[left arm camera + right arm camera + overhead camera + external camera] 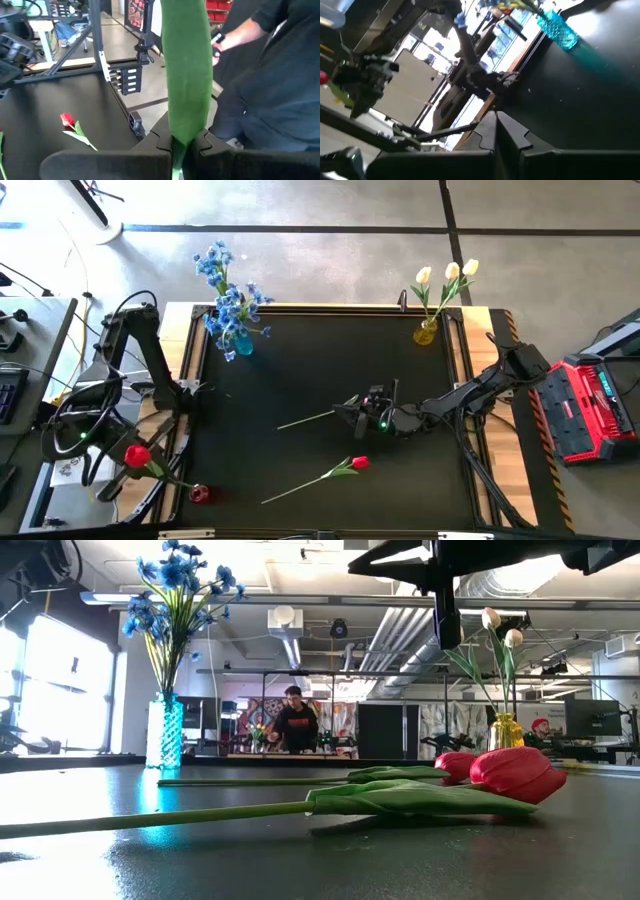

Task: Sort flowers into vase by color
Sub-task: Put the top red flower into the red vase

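Three red tulips show. One [138, 456] is clamped by its green stem and leaf in the left gripper [182, 145], whose fingers are pinched tight on it; this gripper sits off the mat's left edge, near its front corner. A second red tulip [350, 466] lies flat on the mat just in front of the right gripper [352, 412], its stem running away toward the left arm's side. A third lies under the right gripper, its stem [305, 420] stretching out beyond the fingertips and its bloom [455, 764] showing in the low view. The right gripper's fingers [495, 137] are pressed together with no gap, and whether they pinch that stem cannot be told.

Three cream tulips [447, 274] stand in a yellow vase [426, 332], well behind the right gripper at the mat's far right corner. One bunch of blue blossoms [226, 292] fills a teal vase [243, 340] at the far left corner, well apart from both grippers. A small red vase [200, 494] stands near the front left corner, just beside the left gripper; it looks empty.

The table carries a black mat [300, 370] framed in pale wood. Beyond lie a grey floor, ceiling ducts, a red case [585, 408] to the right, a person [295, 720] at a far bench, and another person's dark sleeve [270, 75] close to the left gripper.
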Robot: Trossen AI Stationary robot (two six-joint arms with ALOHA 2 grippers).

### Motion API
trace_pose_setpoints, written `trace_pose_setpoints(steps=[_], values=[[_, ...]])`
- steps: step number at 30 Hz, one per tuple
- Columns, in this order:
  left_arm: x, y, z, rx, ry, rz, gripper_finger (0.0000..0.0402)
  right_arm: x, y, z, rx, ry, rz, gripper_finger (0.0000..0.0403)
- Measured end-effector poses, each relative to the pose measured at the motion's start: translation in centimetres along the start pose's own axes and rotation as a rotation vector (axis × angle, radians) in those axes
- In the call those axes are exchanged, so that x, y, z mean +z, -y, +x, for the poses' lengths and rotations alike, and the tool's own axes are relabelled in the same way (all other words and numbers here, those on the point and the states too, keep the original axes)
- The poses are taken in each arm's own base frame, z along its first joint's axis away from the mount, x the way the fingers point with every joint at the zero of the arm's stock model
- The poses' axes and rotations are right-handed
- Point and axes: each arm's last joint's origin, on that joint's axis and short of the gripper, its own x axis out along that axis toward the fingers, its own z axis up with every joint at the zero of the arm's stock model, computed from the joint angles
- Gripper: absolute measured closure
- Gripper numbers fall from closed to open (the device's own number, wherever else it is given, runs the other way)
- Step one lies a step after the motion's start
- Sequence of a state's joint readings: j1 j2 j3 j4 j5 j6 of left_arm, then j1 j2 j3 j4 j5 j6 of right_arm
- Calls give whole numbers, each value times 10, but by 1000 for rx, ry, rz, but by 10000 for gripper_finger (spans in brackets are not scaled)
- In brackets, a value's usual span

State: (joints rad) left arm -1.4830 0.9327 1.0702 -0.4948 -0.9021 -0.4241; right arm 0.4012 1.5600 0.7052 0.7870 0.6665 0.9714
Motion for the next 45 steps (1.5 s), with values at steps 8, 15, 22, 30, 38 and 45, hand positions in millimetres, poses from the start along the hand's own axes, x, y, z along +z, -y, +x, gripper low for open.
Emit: trace_pose_setpoints(steps=[8,15,22,30,38,45], values=[[-9,13,8,-23,-41,37,401,4,-1,0,-16,62,28,403],[-17,21,16,-22,-75,68,401,5,-2,0,-18,90,48,403],[-32,20,21,74,-140,-16,393,6,-2,0,-30,119,33,395],[-50,23,29,149,-189,-56,331,6,-3,0,-16,102,35,356],[-66,20,32,179,-220,-94,277,10,-26,9,46,27,-46,335],[-70,12,25,162,-342,-166,252,0,-60,40,106,-58,-371,316]])
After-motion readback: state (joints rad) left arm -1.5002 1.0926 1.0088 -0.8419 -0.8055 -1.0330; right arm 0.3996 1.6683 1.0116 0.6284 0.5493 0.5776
